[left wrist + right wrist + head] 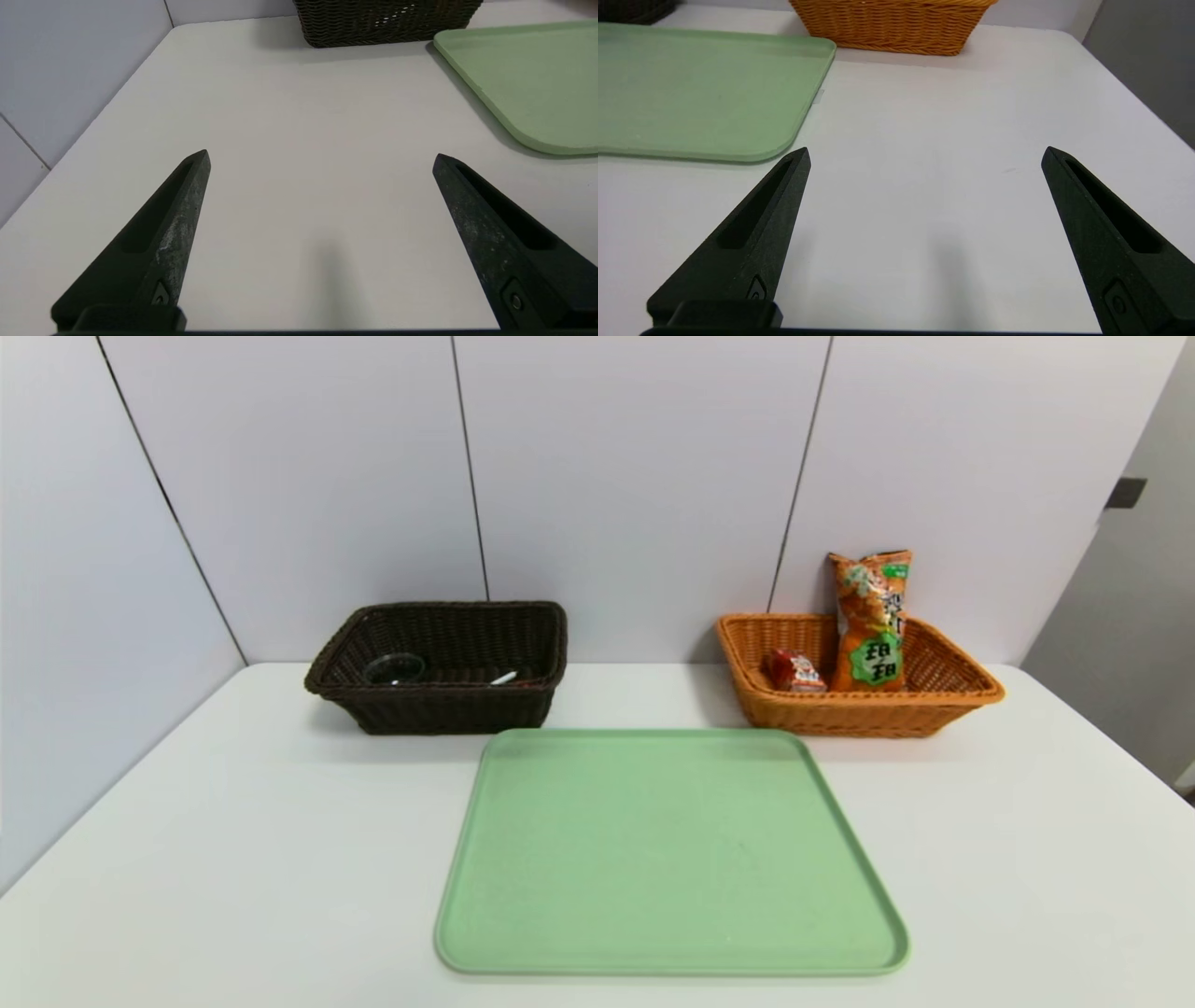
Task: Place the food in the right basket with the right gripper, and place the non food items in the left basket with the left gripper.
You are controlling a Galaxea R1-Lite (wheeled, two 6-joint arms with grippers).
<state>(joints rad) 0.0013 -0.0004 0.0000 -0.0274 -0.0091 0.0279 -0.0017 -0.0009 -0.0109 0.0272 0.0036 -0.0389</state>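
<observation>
1. Head view: white tabletop (233,859) with wall panels (644,476) along its far edge and left side; bare surface lies open on both sides of the green tray (667,859), which sits at the near centre with nothing on it.
2. Left basket (439,705), dark brown wicker, stands at the far left beside the tray's far corner. Inside: clear glass cup (394,667) and white pen (503,678). Rubber duck not made out; the near wall hides much of the floor.
3. Right basket (868,714), orange wicker, stands at the far right. Inside: orange snack bag (873,621) upright against the back wall, red drink carton (794,670) just beside it.
4. Left claw (320,158): released, fingers spread wide, grasping nothing, above bare tabletop near the tray's left edge; the dark basket is cut off by the frame.
5. Right claw (924,156): released, fingers spread wide, grasping nothing, above bare tabletop beside the tray's right edge; the orange basket's rim is cut off.
6. Neither arm appears in the head view.
</observation>
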